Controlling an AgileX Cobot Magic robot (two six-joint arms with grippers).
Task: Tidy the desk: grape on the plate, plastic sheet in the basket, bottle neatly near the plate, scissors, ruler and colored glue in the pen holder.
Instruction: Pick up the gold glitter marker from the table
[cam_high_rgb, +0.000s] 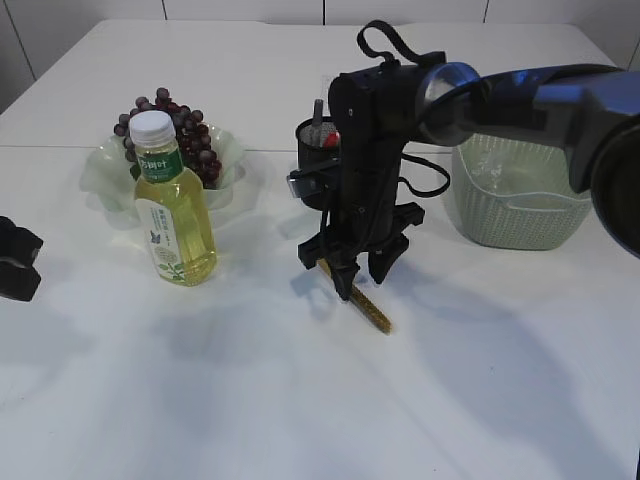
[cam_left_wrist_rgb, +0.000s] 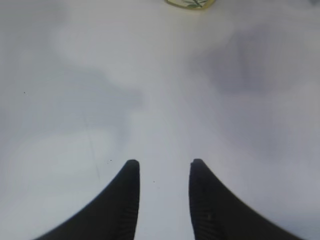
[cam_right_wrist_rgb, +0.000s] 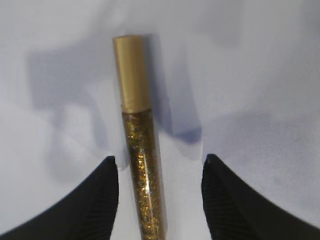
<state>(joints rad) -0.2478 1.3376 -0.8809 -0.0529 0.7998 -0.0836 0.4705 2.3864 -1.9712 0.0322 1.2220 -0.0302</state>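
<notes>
A gold glitter glue tube (cam_high_rgb: 372, 306) lies on the white table. My right gripper (cam_high_rgb: 362, 278) is open right over it. In the right wrist view the tube (cam_right_wrist_rgb: 139, 150) lies between the open fingers (cam_right_wrist_rgb: 160, 162), nearer the left one, gold cap pointing away. The black pen holder (cam_high_rgb: 316, 152) stands behind the arm with items inside. Grapes (cam_high_rgb: 185, 135) rest on the pale green plate (cam_high_rgb: 100, 170). The green-tea bottle (cam_high_rgb: 173, 205) stands upright in front of the plate. My left gripper (cam_high_rgb: 15, 260) is open and empty at the left edge (cam_left_wrist_rgb: 162, 165).
A pale green basket (cam_high_rgb: 520, 195) stands at the right, behind the right arm. The bottle's base (cam_left_wrist_rgb: 191, 3) shows at the top of the left wrist view. Bare table lies in front.
</notes>
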